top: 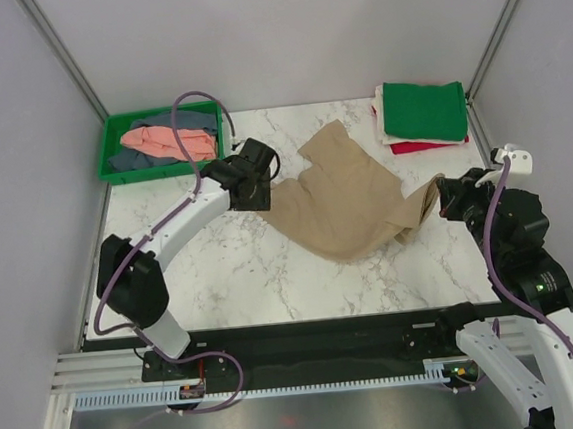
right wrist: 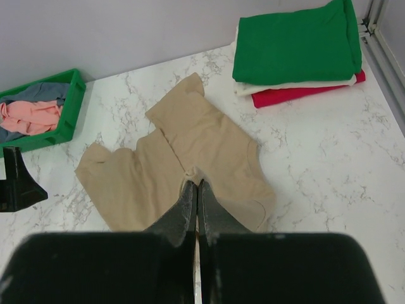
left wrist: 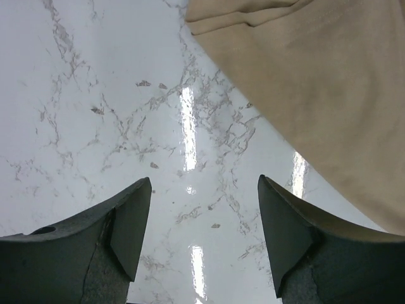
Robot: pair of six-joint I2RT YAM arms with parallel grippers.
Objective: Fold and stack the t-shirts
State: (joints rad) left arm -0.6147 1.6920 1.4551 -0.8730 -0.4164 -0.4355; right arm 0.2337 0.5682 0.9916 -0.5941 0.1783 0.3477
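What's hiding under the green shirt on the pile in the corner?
Under the green shirt a whitish folded cloth peeks out, then a red shirt at the bottom. Only their edges show; the rest is covered.

Bare tabletop [top: 231,269] open near-side of tan shirt [top: 351,204]; tray [top: 108,152] blocks far-left corner, folded stack [top: 423,112] far-right.

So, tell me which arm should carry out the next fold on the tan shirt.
Right. The right pincer is shut on the tan shirt at its edge; the left pincer hangs open above the table beside it.
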